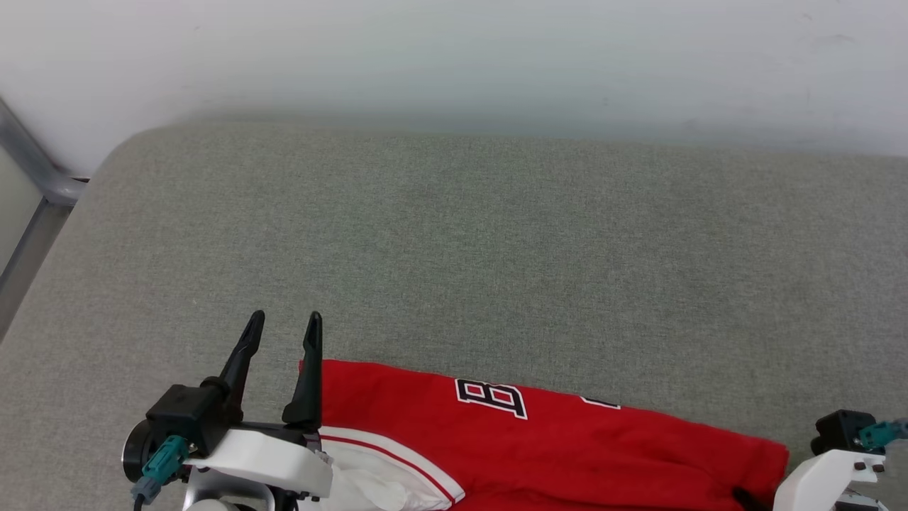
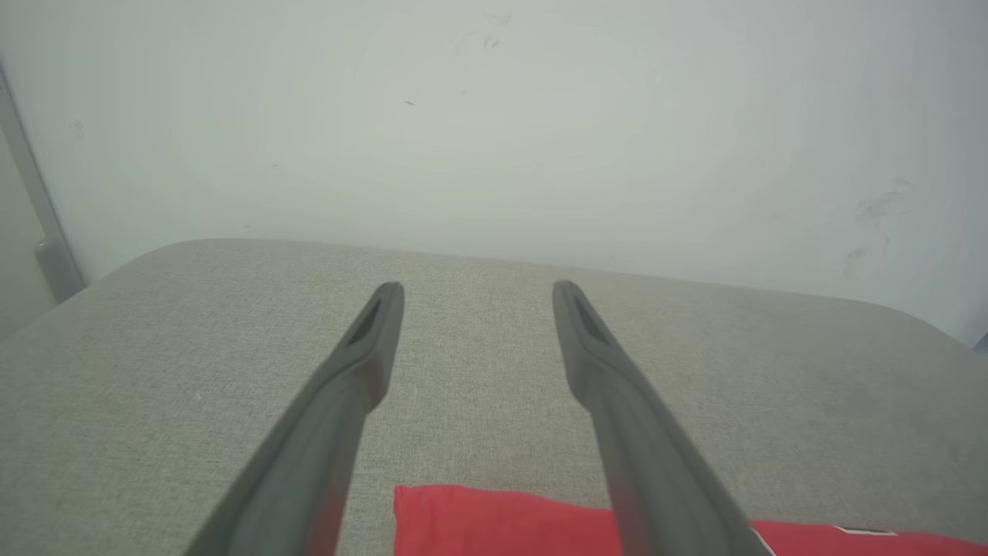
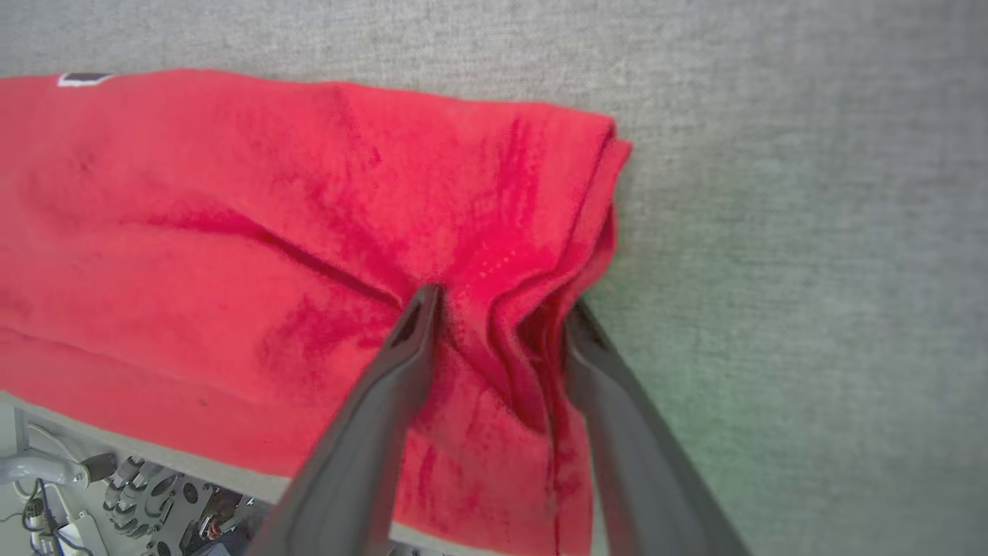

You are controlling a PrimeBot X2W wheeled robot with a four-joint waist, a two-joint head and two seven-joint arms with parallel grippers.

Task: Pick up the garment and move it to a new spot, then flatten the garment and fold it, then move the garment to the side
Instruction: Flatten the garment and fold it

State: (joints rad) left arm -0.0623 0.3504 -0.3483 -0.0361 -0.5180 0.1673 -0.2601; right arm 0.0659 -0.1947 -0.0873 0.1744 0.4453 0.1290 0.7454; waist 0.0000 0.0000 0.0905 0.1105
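Note:
The garment (image 1: 567, 440), a red shirt with a white sleeve (image 1: 369, 482) and dark white-outlined lettering (image 1: 491, 397), lies folded into a long band along the near edge of the grey surface. My left gripper (image 1: 285, 316) stands open just above the garment's left end, nothing between its fingers; in the left wrist view the left gripper (image 2: 478, 287) hovers over bare surface with the garment's corner (image 2: 494, 521) below it. In the right wrist view my right gripper (image 3: 503, 301) presses into the garment's right end (image 3: 231, 216), fingers still apart with a bunched ridge of cloth between them.
The grey padded surface (image 1: 496, 248) stretches far back to a white wall (image 1: 454, 57). A metal frame (image 1: 35, 177) stands at the left corner. The surface's near edge (image 3: 154, 455) runs under the garment, with robot parts and cables below it.

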